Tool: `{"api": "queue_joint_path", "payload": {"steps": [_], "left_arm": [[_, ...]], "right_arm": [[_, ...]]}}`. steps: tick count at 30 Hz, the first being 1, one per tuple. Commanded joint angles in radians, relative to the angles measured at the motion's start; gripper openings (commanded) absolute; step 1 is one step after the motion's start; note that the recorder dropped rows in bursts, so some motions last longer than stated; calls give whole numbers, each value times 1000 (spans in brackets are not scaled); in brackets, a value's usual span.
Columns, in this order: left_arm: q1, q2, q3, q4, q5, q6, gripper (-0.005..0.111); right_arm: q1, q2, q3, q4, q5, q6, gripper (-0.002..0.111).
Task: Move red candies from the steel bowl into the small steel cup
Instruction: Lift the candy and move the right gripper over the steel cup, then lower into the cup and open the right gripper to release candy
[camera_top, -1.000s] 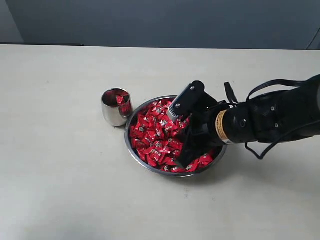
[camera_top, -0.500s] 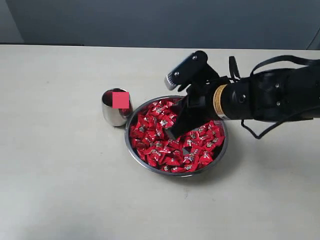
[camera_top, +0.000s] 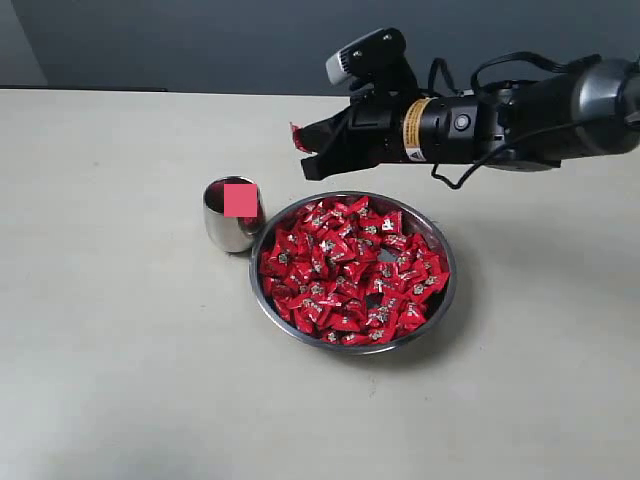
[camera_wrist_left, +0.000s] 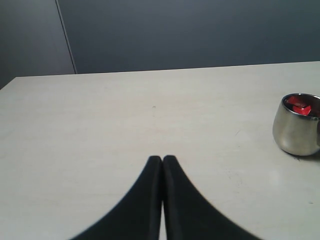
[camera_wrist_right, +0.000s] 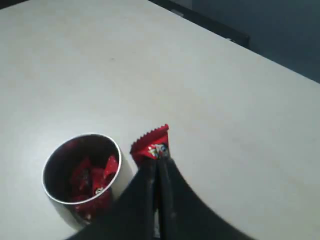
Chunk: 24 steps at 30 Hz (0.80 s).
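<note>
Holding one red candy (camera_wrist_right: 150, 142), pinched tight in the right end effector (camera_wrist_right: 159, 162), up in the air, near the small steel cup (camera_top: 222, 230). A few in the cup already. Left to do: drop it in. Heaps more in the steel bowl (camera_top: 268, 308).
</note>
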Motion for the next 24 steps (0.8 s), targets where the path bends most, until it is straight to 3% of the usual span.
{"api": "queue_joint_path", "payload": {"steps": [1, 15, 24], "left_arm": [[1, -4, 4, -3, -2, -2, 0], [1, -4, 4, -3, -2, -2, 0], [1, -4, 4, -3, -2, -2, 0]], "right_arm": [[-5, 74, -81, -105, -106, 90, -1], [98, 121, -198, -294, -109, 228, -1], [105, 178, -247, -335, -77, 300, -1]]}}
